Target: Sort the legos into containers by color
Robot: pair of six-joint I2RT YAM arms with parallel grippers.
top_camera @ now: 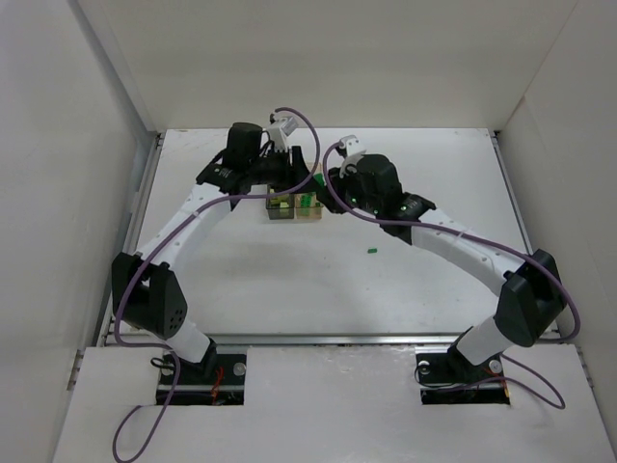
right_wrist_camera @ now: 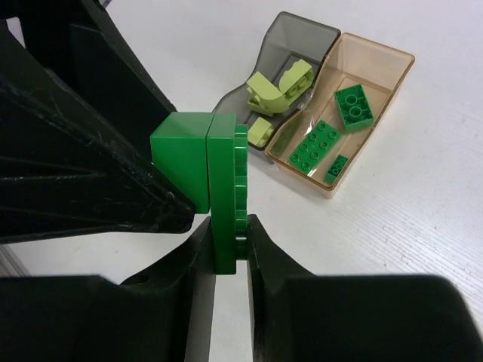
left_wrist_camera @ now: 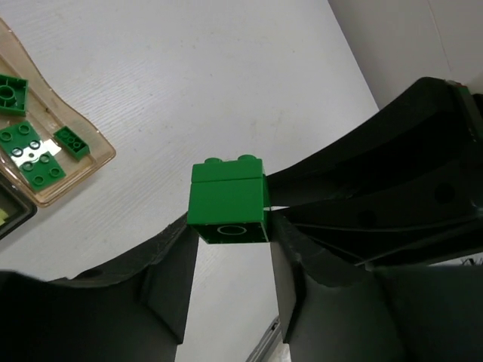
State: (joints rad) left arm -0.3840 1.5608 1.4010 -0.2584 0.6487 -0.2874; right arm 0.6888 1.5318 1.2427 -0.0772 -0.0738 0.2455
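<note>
Green legos (right_wrist_camera: 181, 154), 2 pieces pressed together as 1 stack, are held off the white worktop (top_camera: 289, 280) and gripped from 2 sides. The left gripper (left_wrist_camera: 230, 230) has its jaws clenched on the thicker block. The right gripper (right_wrist_camera: 226, 226) has its jaws clenched on the thinner studded piece. Near the grippers, the 2 joined containers rest on the worktop. The smoky grey container (right_wrist_camera: 298, 34) holds pale yellow legos (right_wrist_camera: 281, 84). The amber container (right_wrist_camera: 381, 60), touching it side by side, holds several more green pieces (right_wrist_camera: 353, 105) lying flat. In the top view, 1 tiny loose green lego (top_camera: 371, 252) lies alone on the worktop, apart from the containers and on the right arm's side.
</note>
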